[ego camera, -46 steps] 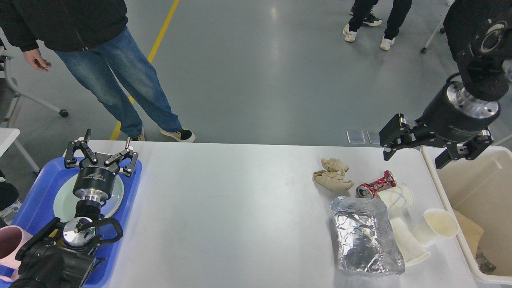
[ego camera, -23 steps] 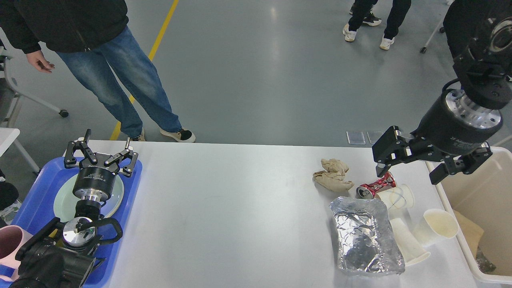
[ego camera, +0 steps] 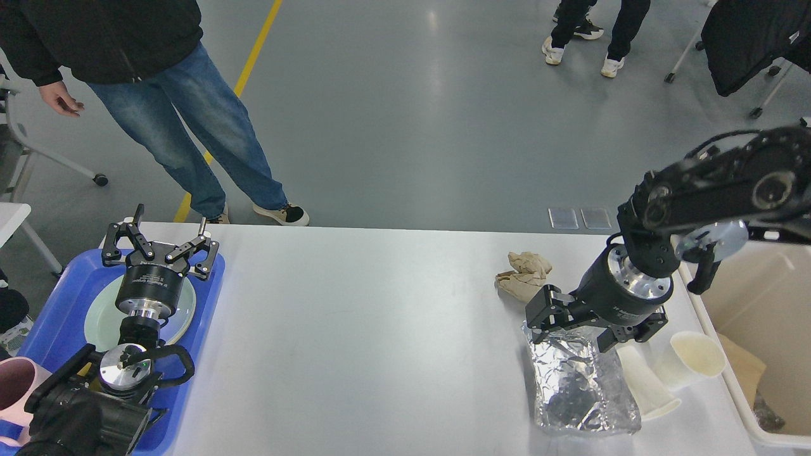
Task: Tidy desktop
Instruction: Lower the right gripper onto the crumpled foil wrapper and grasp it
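The white desktop [ego camera: 355,329] carries litter at its right end: a crumpled brown paper [ego camera: 524,277], a crinkled silver foil bag [ego camera: 580,383] and two tipped white paper cups [ego camera: 646,381] [ego camera: 696,358]. My right gripper [ego camera: 572,329] hangs open well above the far end of the foil bag, its body covering whatever lies just behind it. Far to the left, my left gripper [ego camera: 158,244] stands open above the back of a blue tray [ego camera: 209,304], holding nothing.
A pale green plate [ego camera: 101,320] lies in the blue tray, and a pink cup [ego camera: 12,386] sits at its near left. A cream bin [ego camera: 760,304] with scraps inside stands off the table's right end. People stand beyond the far edge.
My right arm has swung down and to the left, from high beside the bin to well above the foil bag, now covering the red can. The left arm has not moved.
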Motion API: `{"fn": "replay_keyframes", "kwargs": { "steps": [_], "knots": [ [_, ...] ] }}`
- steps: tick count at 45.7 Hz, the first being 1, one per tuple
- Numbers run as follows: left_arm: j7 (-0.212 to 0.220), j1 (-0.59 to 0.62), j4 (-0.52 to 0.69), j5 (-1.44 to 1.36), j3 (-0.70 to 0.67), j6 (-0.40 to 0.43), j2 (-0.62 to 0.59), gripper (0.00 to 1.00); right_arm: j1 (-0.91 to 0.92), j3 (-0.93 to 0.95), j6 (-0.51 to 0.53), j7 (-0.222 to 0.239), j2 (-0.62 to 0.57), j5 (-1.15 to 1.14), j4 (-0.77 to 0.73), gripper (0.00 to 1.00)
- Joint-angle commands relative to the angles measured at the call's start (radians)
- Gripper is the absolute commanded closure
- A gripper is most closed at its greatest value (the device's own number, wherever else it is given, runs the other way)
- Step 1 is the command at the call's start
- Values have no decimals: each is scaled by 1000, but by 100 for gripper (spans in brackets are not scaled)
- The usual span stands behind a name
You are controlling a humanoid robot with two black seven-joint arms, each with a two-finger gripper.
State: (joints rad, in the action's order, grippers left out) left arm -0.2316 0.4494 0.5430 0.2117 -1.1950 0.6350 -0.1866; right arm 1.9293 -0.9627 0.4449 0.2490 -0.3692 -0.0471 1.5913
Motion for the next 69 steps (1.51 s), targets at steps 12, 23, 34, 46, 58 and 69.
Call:
{"fn": "replay_keyframes", "kwargs": {
  "steps": [12, 23, 34, 46, 58, 69],
  "knots": [
    [0, 0, 0, 0, 0, 0, -1, 4, -361, 42, -281, 30, 190, -22, -192, 9],
    [0, 0, 0, 0, 0, 2, -1, 4, -515, 45, -353, 29, 295, -22, -396, 9],
    [0, 0, 0, 0, 0, 0, -1, 4, -564, 47, -354, 29, 360, -51, -478, 19],
    [0, 0, 0, 0, 0, 0, -1, 4, -604, 47, -356, 29, 352, -132, -490, 53],
    [0, 0, 0, 0, 0, 0, -1, 4, -618, 50, -356, 29, 351, -132, -501, 93],
    [0, 0, 0, 0, 0, 0, -1, 4, -619, 55, -350, 29, 352, -129, -499, 100]
  ]
}}
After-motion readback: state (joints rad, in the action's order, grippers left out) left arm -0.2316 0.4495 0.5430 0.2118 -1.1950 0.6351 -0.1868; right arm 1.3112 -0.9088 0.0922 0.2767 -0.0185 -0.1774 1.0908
